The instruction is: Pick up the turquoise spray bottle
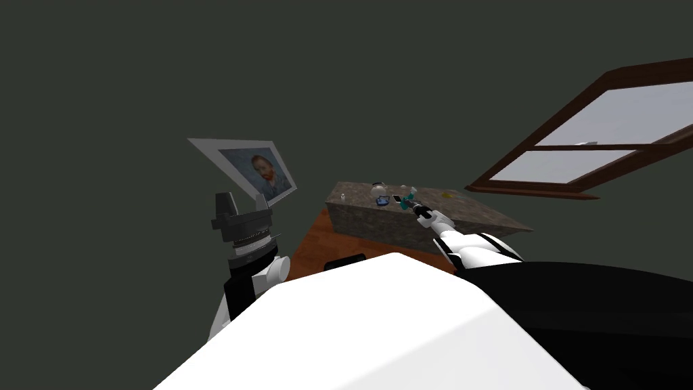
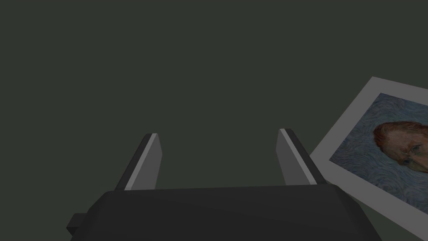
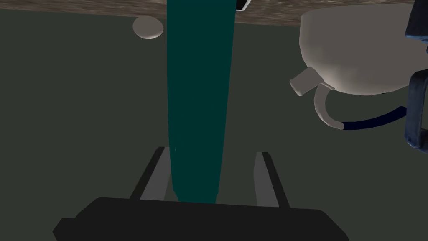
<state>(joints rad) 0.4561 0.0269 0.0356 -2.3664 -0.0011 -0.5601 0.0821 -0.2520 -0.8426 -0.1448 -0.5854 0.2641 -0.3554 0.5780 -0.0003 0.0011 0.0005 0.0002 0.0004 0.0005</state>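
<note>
Holding the left gripper (image 2: 217,134) raised near, on the left, fingers apart and empty, taking no part. Reaching the right gripper (image 3: 211,151) farther out and to the right, over the stone-topped counter (image 1: 433,223). Working, by the look of it, at the grasp itself: straddling the bottle (image 3: 198,83) with fingers apart, not yet clamping. Showing the bottle's dark teal body deep between those fingers, close to the gripper's dark box, lying against one finger or just beside it and leaving a clear gap to the other. Calling next, most likely, for squeezing shut on the body, perhaps after centring a little, then lifting straight up off the counter. Minding the white pot (image 3: 355,54) with its spout and dark blue handle, standing near the bottle, to its left and slightly farther, and a small grey disc (image 3: 147,27) farther off.
</note>
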